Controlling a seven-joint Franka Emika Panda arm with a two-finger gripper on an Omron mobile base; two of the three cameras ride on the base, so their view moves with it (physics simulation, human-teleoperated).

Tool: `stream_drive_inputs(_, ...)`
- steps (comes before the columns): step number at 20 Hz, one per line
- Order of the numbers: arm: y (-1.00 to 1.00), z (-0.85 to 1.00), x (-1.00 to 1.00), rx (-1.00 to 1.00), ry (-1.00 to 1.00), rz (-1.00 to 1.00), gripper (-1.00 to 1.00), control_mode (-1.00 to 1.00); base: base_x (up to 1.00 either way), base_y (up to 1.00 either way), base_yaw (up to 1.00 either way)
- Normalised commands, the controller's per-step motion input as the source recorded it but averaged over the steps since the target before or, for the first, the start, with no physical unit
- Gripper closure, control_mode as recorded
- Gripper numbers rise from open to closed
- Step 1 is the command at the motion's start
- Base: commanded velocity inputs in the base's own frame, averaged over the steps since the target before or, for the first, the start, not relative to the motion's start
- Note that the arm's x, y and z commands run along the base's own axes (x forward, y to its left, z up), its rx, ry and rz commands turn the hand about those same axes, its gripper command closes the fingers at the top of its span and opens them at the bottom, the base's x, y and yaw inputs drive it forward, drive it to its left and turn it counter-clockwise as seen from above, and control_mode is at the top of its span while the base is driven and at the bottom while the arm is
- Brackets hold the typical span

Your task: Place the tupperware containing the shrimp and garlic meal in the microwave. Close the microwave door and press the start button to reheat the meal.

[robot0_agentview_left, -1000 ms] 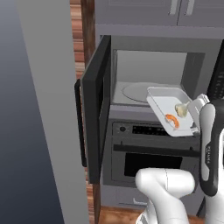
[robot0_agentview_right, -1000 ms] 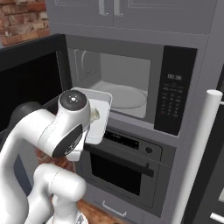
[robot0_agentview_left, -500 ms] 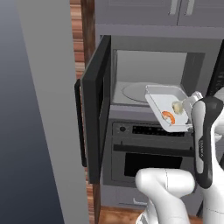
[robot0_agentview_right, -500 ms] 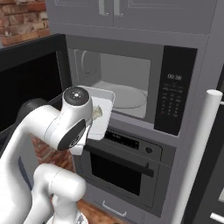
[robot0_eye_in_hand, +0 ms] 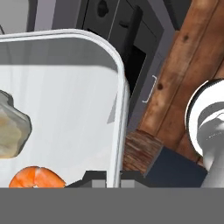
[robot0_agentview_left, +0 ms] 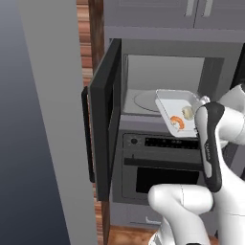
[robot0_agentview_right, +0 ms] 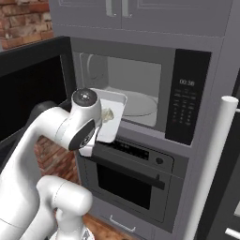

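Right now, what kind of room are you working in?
A rendered home kitchen, by the look of it: a built-in microwave with its door swung open, an oven right below it, and grey cabinets above.

A: What colour is the tupperware (robot0_agentview_left: pixel 178 111)?
B: White, rim and all. The shrimp (robot0_agentview_left: pixel 177 122) in it is orange with paler bands, and the garlic (robot0_agentview_left: pixel 187 113) is a creamy off-white.

A: And the microwave (robot0_agentview_right: pixel 140 93)?
B: Grey casing, pale cavity, a milky turntable (robot0_agentview_left: pixel 143 101). Its keypad panel (robot0_agentview_right: pixel 187 103) is black with small white markings. The microwave door (robot0_agentview_left: pixel 103 119) is dark grey with a black handle (robot0_agentview_left: pixel 87 136).

A: Below it?
B: The oven (robot0_agentview_right: pixel 129 180) is grey with a black window and a dark handle bar.

A: The surroundings?
B: Grey cabinets (robot0_agentview_right: pixel 140 14) above, red-brown brick (robot0_agentview_right: pixel 23 18) with pale mortar, warm brown wood grain on the floor (robot0_eye_in_hand: pixel 183 65). The arm (robot0_agentview_left: pixel 213 143) is white with dark joints.
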Motion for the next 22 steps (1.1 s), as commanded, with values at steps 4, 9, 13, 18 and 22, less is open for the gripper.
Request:
stream_drive_inputs(4,0.00,0.00,0.28,-0.02,0.00,0.00,1.00,-1.00,0.00,0.00,0.00)
stream_drive_inputs(9,0.00,0.00,0.27,-0.08,0.00,0.00,1.00,-1.00,0.00,0.00,0.00)
stream_drive_inputs(13,0.00,0.00,0.42,-0.10,0.00,0.00,1.00,-1.00,0.00,0.00,0.00)
stream_drive_inputs(18,-0.01,-0.01,0.61,-0.03,0.01,0.00,1.00,-1.00,0.00,0.00,0.00)
stream_drive_inputs(22,0.00,-0.02,0.70,0.00,0.01,0.00,1.00,-1.00,0.00,0.00,0.00)
